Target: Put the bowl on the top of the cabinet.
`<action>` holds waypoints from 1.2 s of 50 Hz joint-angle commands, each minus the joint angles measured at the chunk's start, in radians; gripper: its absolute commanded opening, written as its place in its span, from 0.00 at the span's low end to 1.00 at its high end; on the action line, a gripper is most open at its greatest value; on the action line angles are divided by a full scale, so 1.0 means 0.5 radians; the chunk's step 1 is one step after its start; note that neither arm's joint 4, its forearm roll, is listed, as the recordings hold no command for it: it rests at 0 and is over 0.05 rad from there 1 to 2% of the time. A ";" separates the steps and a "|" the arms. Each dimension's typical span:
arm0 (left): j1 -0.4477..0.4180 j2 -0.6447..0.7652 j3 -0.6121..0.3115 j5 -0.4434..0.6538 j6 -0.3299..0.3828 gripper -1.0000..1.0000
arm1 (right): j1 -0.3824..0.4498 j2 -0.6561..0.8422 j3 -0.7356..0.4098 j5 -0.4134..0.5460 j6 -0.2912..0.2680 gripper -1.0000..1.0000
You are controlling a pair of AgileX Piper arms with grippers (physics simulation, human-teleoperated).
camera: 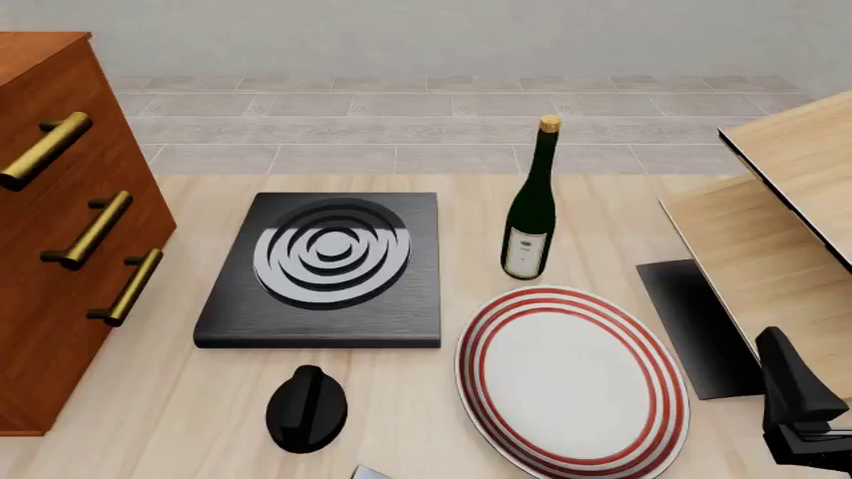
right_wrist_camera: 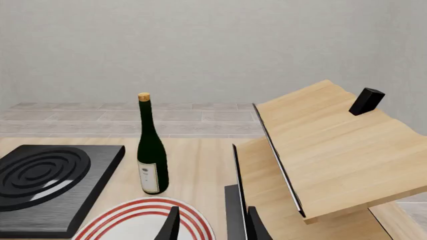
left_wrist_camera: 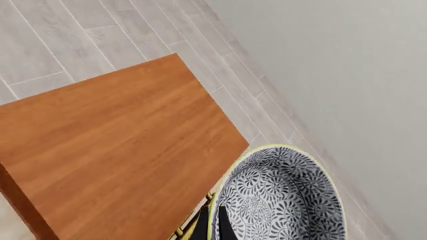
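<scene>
In front of me, pale wood table (camera: 426, 215).

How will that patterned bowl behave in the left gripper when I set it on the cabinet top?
The bowl looks glazed and rigid, so probably slick and breakable. The left gripper seems to pinch just one rim edge, so it may pivot or slip. The cabinet top is flat wood; it should sit steady, perhaps sliding if nudged.

The left gripper (left_wrist_camera: 212, 226) pinches the bowl (left_wrist_camera: 280, 195) rim beside the cabinet (left_wrist_camera: 113, 150) top; right gripper (right_wrist_camera: 210, 224) spread, empty.
</scene>
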 commanded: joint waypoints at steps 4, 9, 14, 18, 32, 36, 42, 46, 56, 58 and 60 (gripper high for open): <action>0.146 -0.031 -0.033 0.039 -0.006 0.00 | 0.000 0.000 0.000 0.000 0.000 1.00; 0.203 -0.029 -0.019 0.032 -0.017 0.00 | 0.000 0.000 0.000 0.000 0.000 1.00; 0.248 -0.029 0.010 0.013 -0.037 0.00 | 0.000 0.000 0.000 0.000 0.000 1.00; 0.288 -0.020 0.044 0.000 -0.050 0.00 | 0.000 0.000 0.000 0.000 0.000 1.00; 0.385 -0.021 0.084 -0.022 -0.066 0.00 | 0.000 -0.001 0.000 0.000 0.000 1.00; 0.402 -0.015 0.112 -0.047 -0.065 0.00 | 0.000 -0.001 0.000 0.000 0.000 1.00; 0.441 -0.003 0.125 -0.061 -0.070 0.00 | 0.000 0.001 0.000 0.000 0.000 1.00; 0.454 0.001 0.121 -0.062 -0.067 0.00 | 0.000 0.000 0.000 0.000 0.000 1.00; 0.498 0.007 0.166 -0.096 -0.067 0.00 | 0.000 -0.001 0.000 0.000 0.000 1.00; 0.507 0.010 0.181 -0.109 -0.062 0.00 | 0.000 0.000 0.000 0.000 0.000 1.00; 0.517 0.015 0.202 -0.121 -0.062 0.00 | 0.000 -0.001 0.000 0.000 0.000 1.00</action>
